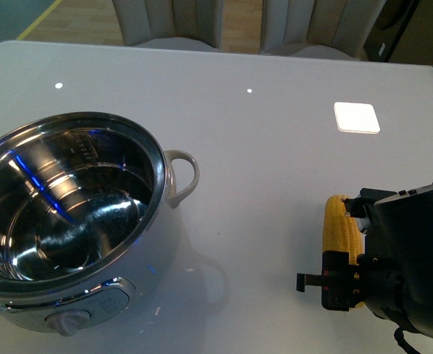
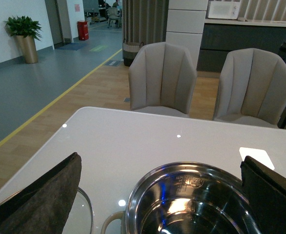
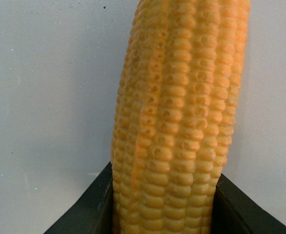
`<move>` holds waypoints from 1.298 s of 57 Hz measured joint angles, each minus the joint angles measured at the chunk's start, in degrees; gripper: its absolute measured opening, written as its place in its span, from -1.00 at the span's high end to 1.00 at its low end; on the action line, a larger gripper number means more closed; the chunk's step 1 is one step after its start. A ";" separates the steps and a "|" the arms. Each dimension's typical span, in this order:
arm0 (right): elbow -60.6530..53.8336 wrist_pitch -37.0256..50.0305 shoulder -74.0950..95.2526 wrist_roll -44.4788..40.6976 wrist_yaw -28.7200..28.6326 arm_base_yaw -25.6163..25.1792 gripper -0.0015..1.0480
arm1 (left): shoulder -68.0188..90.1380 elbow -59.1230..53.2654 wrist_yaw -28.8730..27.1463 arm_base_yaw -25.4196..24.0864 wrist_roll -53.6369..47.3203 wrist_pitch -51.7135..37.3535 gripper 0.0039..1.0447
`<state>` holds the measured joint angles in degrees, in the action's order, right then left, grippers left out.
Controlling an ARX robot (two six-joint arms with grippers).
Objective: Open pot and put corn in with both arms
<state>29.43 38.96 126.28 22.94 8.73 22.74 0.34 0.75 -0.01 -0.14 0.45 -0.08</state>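
Right gripper [image 3: 164, 214] clamped on corn [image 1: 339, 225] flanks, cob seemingly resting on table [image 1: 275, 162]; lift level, clear lidless pot [image 1: 156, 158] rim, release low inside to avoid bounce.
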 joint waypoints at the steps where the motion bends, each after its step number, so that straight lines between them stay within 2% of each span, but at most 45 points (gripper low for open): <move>1: -0.17 0.09 -0.24 0.02 -0.02 0.00 0.29 | 0.00 0.00 0.00 0.00 0.00 0.00 -0.88; 7: -1.18 0.61 -2.32 0.46 -0.66 -0.20 0.39 | 0.00 0.00 0.00 0.00 0.00 0.00 -0.88; 19: -3.98 4.02 -8.39 0.37 -1.99 -0.28 0.48 | 0.00 0.00 0.00 0.00 0.00 0.00 -0.88; 29: -7.10 7.78 -18.12 0.94 -7.37 1.44 0.54 | 0.00 0.00 0.00 0.00 0.00 0.00 -0.88; 48: -2.10 -1.49 -34.73 6.03 -12.31 7.96 0.56 | 0.00 0.00 0.00 0.00 0.00 0.00 -0.88; 74: 11.43 -3.45 -23.76 14.97 -16.28 17.42 0.56 | 0.00 0.00 0.00 0.00 0.00 0.00 -0.88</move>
<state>40.86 35.51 102.52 37.91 -7.55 40.16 0.34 0.75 -0.01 -0.14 0.45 -0.08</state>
